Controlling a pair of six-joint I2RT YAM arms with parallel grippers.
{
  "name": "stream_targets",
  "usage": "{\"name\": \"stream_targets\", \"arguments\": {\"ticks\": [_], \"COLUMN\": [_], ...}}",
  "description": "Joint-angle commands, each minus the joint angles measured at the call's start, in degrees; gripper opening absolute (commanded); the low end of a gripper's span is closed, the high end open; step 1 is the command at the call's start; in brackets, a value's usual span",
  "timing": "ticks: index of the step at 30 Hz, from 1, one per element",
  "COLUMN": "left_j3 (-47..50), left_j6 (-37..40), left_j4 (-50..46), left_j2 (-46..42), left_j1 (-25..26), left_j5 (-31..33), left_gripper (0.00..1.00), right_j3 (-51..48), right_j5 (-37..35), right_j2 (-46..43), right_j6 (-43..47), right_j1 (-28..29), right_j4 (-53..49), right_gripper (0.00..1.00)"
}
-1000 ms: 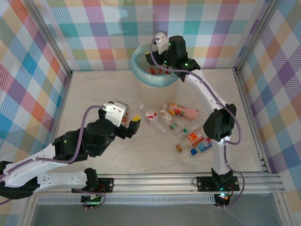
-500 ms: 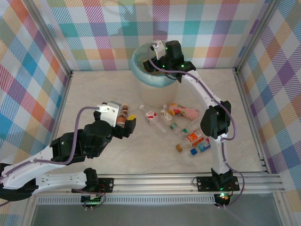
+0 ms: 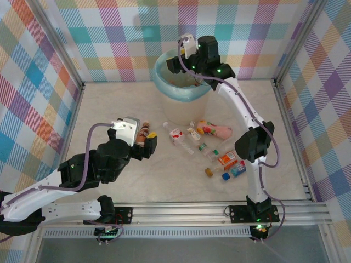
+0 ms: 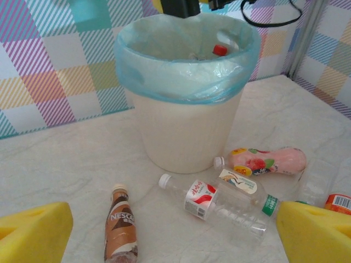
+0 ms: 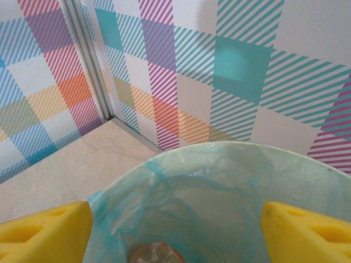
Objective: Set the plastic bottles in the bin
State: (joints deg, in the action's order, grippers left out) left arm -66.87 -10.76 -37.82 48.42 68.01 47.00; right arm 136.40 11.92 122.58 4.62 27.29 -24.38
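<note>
Hovering over the bin (image 4: 181,87), right pincer (image 5: 175,230) spread, red-capped bottle (image 4: 219,50) inside, perhaps another, left pincer (image 4: 173,235) spread

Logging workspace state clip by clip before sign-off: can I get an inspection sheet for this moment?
Surface: pale marbled table, no spills seen.
Job's things: bin upright at the back with a teal liner, a red-capped bottle inside; brown bottle, pink bottle and several clear bottles lie on the table.
Clutter: nothing seen.
Grippers: left tool open, high above the table; right tool open above the bin.
Cables: purple cables run along both arms, away from the bottles.
Surroundings: plaid walls, aluminium frame.
</note>
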Motion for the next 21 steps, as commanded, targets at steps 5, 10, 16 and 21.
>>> {"name": "stream_targets", "arguments": {"ticks": [5,10,16,21], "left_j3": [0.2,-1.6,-1.0,-0.3], "left_j6": [-4.2,-14.9,-26.4,-33.4], "left_j4": [-2.6,-7.6,-6.6,-2.8], "left_j2": [1.7,5.3,12.8,21.8], "left_j1": [-2.6,-5.7,-8.3,-8.9], "left_j5": [0.1,0.8,-5.1,-9.7], "left_gripper": [0.95,0.96,0.96,0.98], "right_j3": [-2.2,-15.3,-35.4,-51.8], "right_j5": [5.1,6.4,3.9,0.9], "right_j2": [-10.8,-22.0,-37.5,-49.0], "right_j6": [-7.4,-10.3,-12.4,-13.9], "right_j1": [0.0,0.2,0.3,0.3], "right_j4": [-3.4,1.1,7.9,11.4], "right_gripper": [0.79,0.78,0.79,0.79]}}
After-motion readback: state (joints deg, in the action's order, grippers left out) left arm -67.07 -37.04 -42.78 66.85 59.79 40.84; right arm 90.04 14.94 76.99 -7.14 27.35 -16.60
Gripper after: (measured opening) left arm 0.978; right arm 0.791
